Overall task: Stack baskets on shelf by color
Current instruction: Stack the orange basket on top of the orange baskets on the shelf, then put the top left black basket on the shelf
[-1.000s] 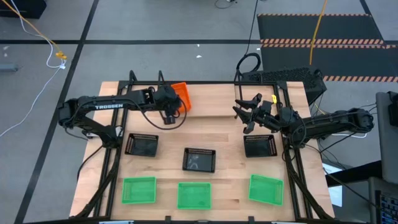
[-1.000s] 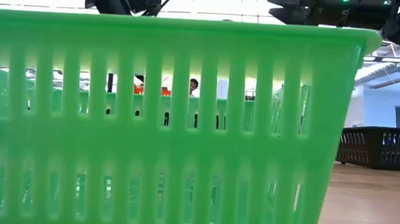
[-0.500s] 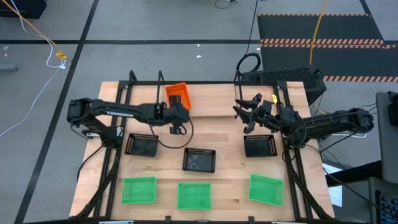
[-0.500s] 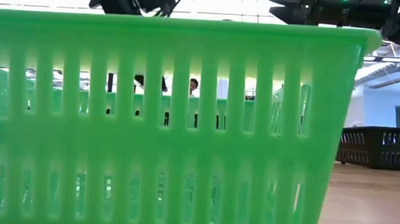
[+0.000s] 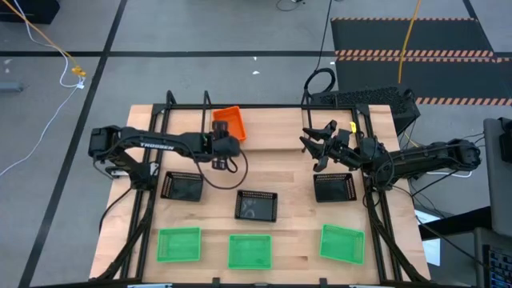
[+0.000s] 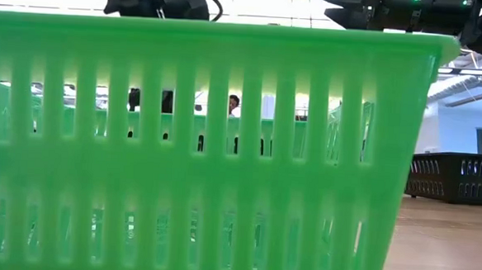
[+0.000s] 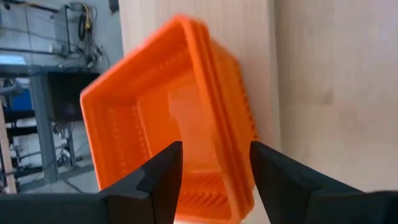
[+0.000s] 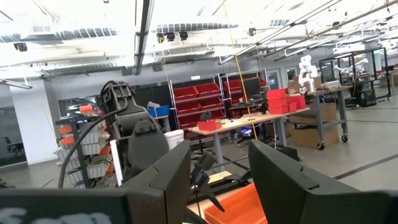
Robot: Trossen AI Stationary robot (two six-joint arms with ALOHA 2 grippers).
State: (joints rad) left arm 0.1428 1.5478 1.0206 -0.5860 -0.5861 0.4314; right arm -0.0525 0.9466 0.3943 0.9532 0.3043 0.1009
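Note:
A stack of orange baskets (image 5: pixel 228 122) (image 7: pixel 180 112) stands at the table's far edge, in the left part of the black rod shelf (image 5: pixel 272 106). My left gripper (image 5: pixel 224 142) (image 7: pixel 214 152) is open just on the near side of this stack and points at it, touching nothing. Three black baskets (image 5: pixel 182 186) (image 5: pixel 257 205) (image 5: pixel 334 186) lie in a middle row. Three green baskets (image 5: pixel 178 244) (image 5: pixel 250 250) (image 5: pixel 342 242) lie along the near edge. My right gripper (image 5: pixel 318 144) (image 8: pixel 217 168) is raised and open over the table's right half, with nothing between its fingers.
In the low view the middle green basket (image 6: pixel 207 150) fills most of the picture, with a black basket (image 6: pixel 454 178) to its right. Bare wood lies between the shelf and the black row. A black frame (image 5: pixel 144 200) edges the table.
My left gripper has stayed by the orange baskets, sinking a little and rolling about its own axis. The orange stack, partly covered by the gripper before, is still partly covered at the far edge.

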